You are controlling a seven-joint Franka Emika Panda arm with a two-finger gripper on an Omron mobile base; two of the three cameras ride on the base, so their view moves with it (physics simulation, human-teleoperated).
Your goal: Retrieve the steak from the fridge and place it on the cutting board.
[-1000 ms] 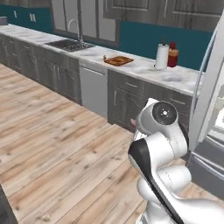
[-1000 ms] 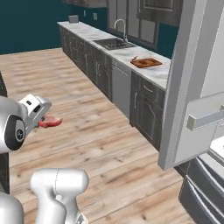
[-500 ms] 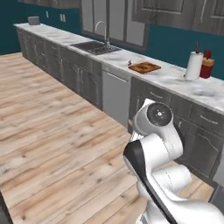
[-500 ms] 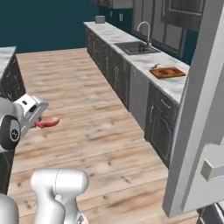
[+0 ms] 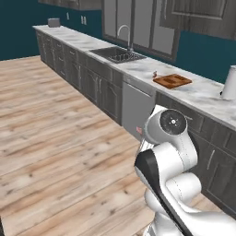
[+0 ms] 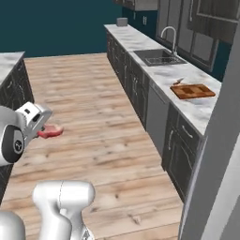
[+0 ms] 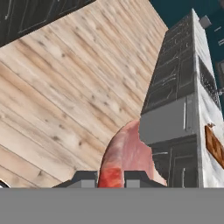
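My gripper (image 7: 110,178) is shut on the steak (image 7: 127,155), a pinkish-red slab that sticks out between the two dark fingertips in the hand view. From the right base camera the steak (image 6: 50,131) hangs over the wood floor, just off the end of the white hand (image 6: 33,119). The brown cutting board (image 5: 172,80) lies on the marble counter to the right of the sink; it also shows as cutting board (image 6: 192,90) and cutting board (image 7: 214,146). A grey-white panel of the open fridge (image 6: 220,164) rises at the right.
A long run of dark grey cabinets (image 5: 99,87) with a marble top holds a sink with faucet (image 5: 123,46) and a steel dishwasher front (image 5: 136,109). A paper towel roll (image 5: 229,83) stands at the far right. Another counter corner (image 6: 9,75) is at the left. Wood floor (image 5: 50,138) is open.
The whole scene has slid in both base views, so the base has turned or driven along the counter. The cutting board and sink now sit nearer. The steak stays held in my gripper.
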